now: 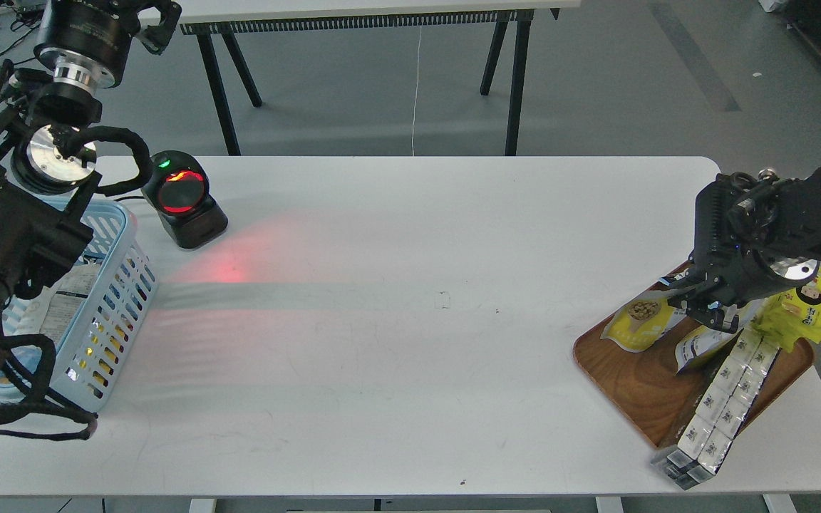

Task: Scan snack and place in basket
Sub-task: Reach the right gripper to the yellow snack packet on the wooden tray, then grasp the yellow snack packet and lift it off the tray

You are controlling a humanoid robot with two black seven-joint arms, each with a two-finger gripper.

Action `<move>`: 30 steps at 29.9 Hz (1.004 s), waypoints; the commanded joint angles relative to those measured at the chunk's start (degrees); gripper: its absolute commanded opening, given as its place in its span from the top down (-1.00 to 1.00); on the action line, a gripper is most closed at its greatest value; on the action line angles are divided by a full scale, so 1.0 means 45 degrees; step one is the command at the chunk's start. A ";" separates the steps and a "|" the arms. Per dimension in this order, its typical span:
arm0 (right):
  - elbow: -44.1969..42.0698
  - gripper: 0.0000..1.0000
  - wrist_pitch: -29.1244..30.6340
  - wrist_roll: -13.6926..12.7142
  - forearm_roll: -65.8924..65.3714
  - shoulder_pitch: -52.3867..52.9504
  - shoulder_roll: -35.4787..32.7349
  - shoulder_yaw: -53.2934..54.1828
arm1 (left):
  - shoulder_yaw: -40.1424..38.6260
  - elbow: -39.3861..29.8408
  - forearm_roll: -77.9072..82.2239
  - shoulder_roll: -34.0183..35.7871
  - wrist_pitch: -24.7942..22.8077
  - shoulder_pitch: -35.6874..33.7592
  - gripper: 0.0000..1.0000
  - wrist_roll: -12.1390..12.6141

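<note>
The snack pouch (640, 318) lies on the brown wooden tray (631, 388) at the right, its yellow front with tan nuts facing up. My right gripper (701, 311) is low over the tray at the pouch's right end, its dark fingers apart and touching or nearly touching the pouch's white top. The light blue basket (122, 281) stands at the table's left edge, partly hidden by my left arm, with some packets inside. My left gripper (157, 20) is high at the top left, higher than the basket; its fingers cannot be made out.
A black scanner (182, 201) with a red window stands behind the basket and casts red light on the table. On the tray are a second pouch (699, 348), a bright yellow cartoon packet (802, 306) and a row of white packs (720, 399) overhanging the tray's front.
</note>
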 commanded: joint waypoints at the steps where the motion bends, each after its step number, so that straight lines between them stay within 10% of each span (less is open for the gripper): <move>1: 0.0000 1.00 -0.0068 0.0000 0.0059 0.0013 0.0030 0.0239 | -0.0001 0.0015 0.0003 0.0039 0.0000 -0.0019 -1.00 0.0009; 16: 0.0586 1.00 -0.0127 0.0000 0.1483 0.0560 0.0127 0.3108 | -0.0001 0.0015 0.0003 0.0039 0.0000 -0.0137 -1.00 0.0009; 30: 0.0060 1.00 0.1533 0.0000 0.2246 0.0345 0.3563 0.5533 | -0.0001 0.0034 0.0022 0.0078 0.0000 -0.0078 -1.00 0.0009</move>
